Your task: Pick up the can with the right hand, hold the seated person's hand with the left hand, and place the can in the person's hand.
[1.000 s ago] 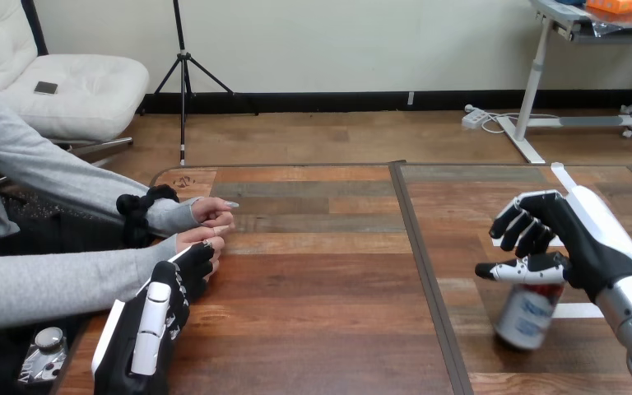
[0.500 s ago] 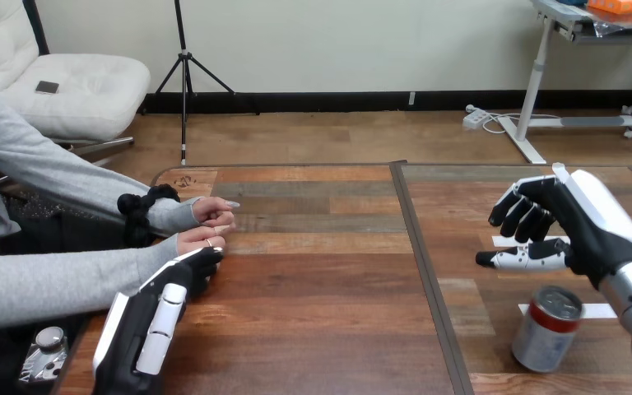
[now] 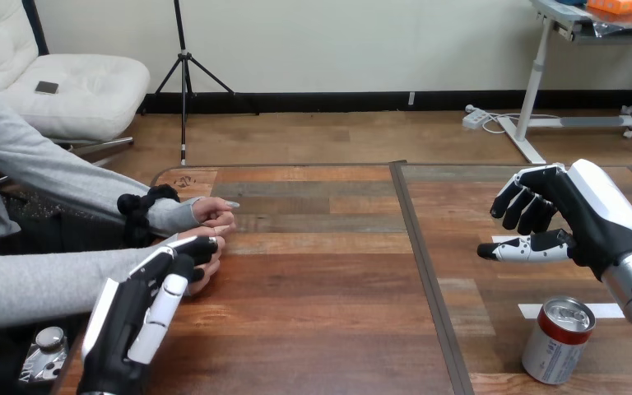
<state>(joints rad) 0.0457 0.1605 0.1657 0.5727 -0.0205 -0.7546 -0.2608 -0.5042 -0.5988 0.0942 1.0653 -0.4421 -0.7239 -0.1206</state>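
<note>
Left hand (image 3: 136, 317): comes up from the bottom edge at the table's left, back up, reaching forward to the person's nearer hand.
Left hand's state: open; fingers (image 3: 188, 248) almost straight, lying across the top of the person's nearer hand and touching it; no curl round it to be seen, nothing pinched.
Person's nearer hand (image 3: 207, 267): rests loosely closed at the table's left edge, partly under the robot's fingertips.
Person's farther hand (image 3: 211, 212): just behind the nearer one, loosely closed, resting on the table, apart from the robot's hand.
Table (image 3: 321, 280): wooden planks, with a dark seam (image 3: 418, 255) running front to back right of the middle.
Right hand (image 3: 583, 224): raised over the table's right part, white back turned up and to the right, palm facing left.
Right hand's state: holds nothing; fingers loosely bent, thumb (image 3: 522, 249) pointing straight out to the left, a wide gap between them.
Tape strip (image 3: 535, 311): white, flat on the table, running behind the can's top.
Can (image 3: 558, 341): stands upright on the table near the bottom right corner, silver with a red band under its rim; below the right hand and apart from it, well apart from the person's hands.
</note>
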